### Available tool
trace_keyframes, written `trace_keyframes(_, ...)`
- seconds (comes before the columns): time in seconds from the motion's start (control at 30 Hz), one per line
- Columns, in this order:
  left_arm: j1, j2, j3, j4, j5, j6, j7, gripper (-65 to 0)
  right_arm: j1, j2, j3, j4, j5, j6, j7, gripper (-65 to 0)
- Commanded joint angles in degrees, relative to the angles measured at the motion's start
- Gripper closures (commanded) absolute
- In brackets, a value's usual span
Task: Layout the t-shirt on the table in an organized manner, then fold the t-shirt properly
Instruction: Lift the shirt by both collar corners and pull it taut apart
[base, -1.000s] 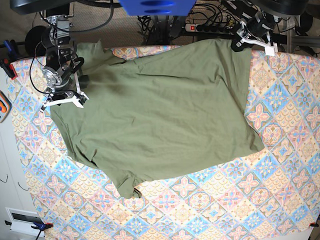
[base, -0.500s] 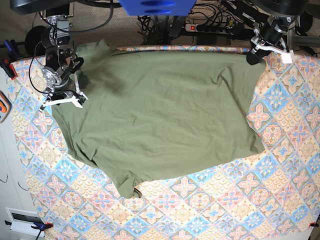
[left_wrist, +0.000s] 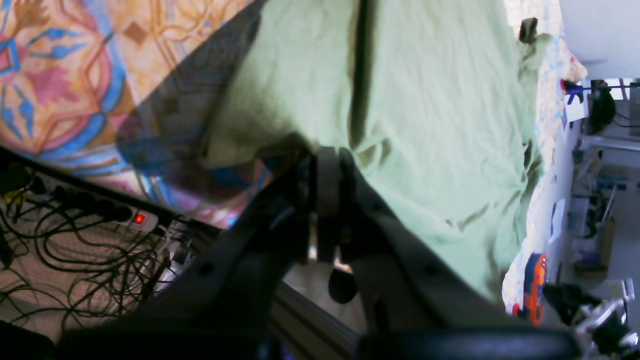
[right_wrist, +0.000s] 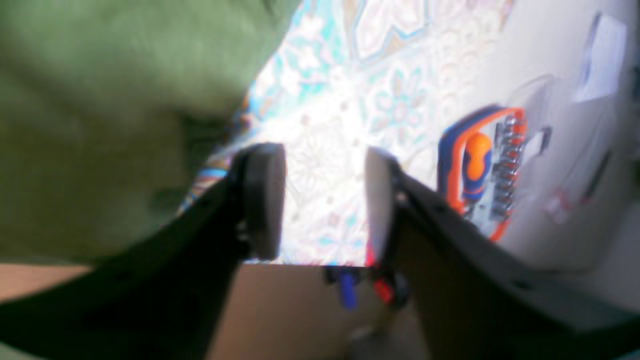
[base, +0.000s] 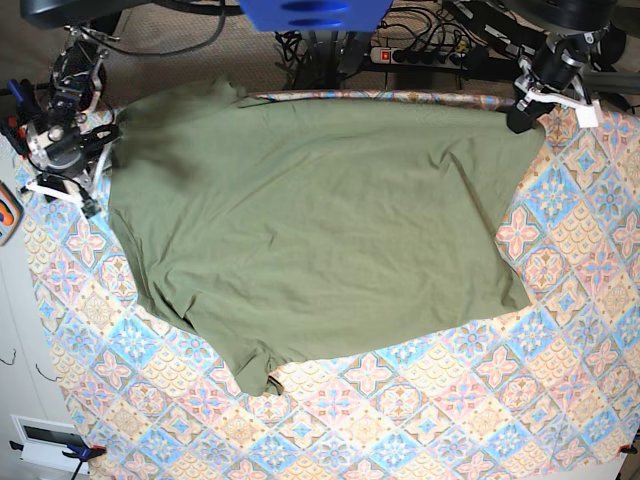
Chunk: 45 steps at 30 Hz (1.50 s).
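Left gripper (base: 524, 112) first: its jaws are pressed together at the far edge of the table (base: 560, 300), with a corner of the t-shirt (base: 310, 230) pinched between them. In the left wrist view the two dark fingers (left_wrist: 327, 200) meet with the olive fabric running right up into them, and the cloth stretches away smooth, with a few soft creases further out.

Over to the right gripper (right_wrist: 320, 200): jaws standing apart, nothing between them. Through the gap you see the patterned tablecloth. The shirt's edge lies just beside its dark pad (right_wrist: 262, 200), and the picture is too blurred to say whether they touch. In the base view this gripper sits off the shirt's side, near the table's far corner.

The shirt itself lies spread flat across most of the table, its far hem running along the table's back edge, one sleeve poking out at the near side. The near edge of the floral cloth is uncovered.

Past the table's edge by the right gripper lies an orange and blue screwdriver kit (right_wrist: 480, 170). Behind the table, a power strip (base: 420, 55) with a red light sits among tangled cables.
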Motion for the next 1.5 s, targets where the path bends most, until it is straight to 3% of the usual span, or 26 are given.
trace_keyframes(0.0, -0.68, -0.50, -0.25, 0.86, -0.80, -0.67, 0.22, 0.0, 0.23, 0.97, 1.19, 0.75, 1.85, -0.29, 0.24, -31.7)
trace_keyframes(0.13, -1.29, -0.50, -0.25, 0.68, -0.71, -0.67, 1.19, 0.0, -1.79, 0.97, 2.60, 0.58, 6.95, -0.29, -0.63, -35.7)
trace_keyframes(0.63, -1.47, -1.81, -0.17, 0.68, -0.71, -0.67, 1.27, 0.0, -5.75, 0.70, 2.69, -6.54, 22.16, -0.29, -4.41, -35.6)
trace_keyframes(1.07, -1.38, -1.81, -0.08, 0.68, -0.71, -0.67, 1.27, 0.0, -8.38, -0.70, 4.18, -10.59, 24.53, -0.29, -4.50, -35.6)
trace_keyframes(1.3, -1.29, -1.81, -0.17, 0.68, -0.71, -0.67, 1.27, 0.0, -8.30, -0.26, 4.18, -16.74, 35.52, -0.29, -4.41, -35.6)
trace_keyframes(1.47, -1.29, -1.90, -0.25, 0.68, -0.71, -0.67, 1.27, 0.0, -8.30, -0.26, 4.18, -20.52, 40.36, -0.29, -4.41, -28.4)
